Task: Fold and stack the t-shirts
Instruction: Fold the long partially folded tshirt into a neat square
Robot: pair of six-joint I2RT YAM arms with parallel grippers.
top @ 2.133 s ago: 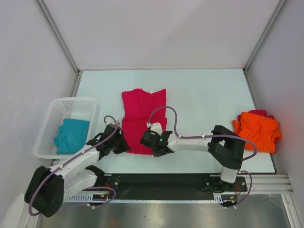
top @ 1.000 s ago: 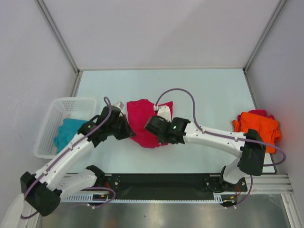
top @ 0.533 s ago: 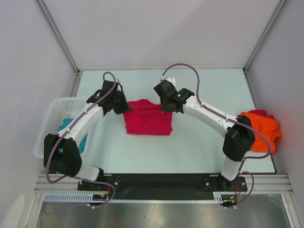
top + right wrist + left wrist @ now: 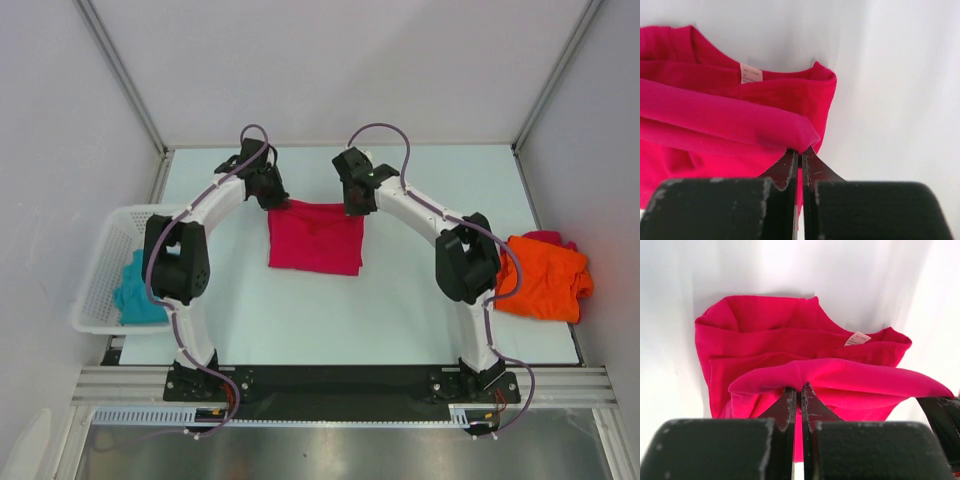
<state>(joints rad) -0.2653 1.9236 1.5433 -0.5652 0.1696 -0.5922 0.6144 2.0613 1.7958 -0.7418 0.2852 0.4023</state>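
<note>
The soft pink shirt (image 4: 315, 238) is laid folded in a square at the middle of the top view. The orange shirt (image 4: 540, 275) is loosely folded at right. The teal shirt (image 4: 130, 290) is half hidden in the mesh basket (image 4: 95, 265) at left. The pink shirt's top corners are pinched by the left gripper (image 4: 272, 197) and the right gripper (image 4: 357, 204).

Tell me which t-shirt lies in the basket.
The teal t-shirt, in the white basket; the crimson t-shirt and the orange t-shirt are outside it, on the table.
</note>
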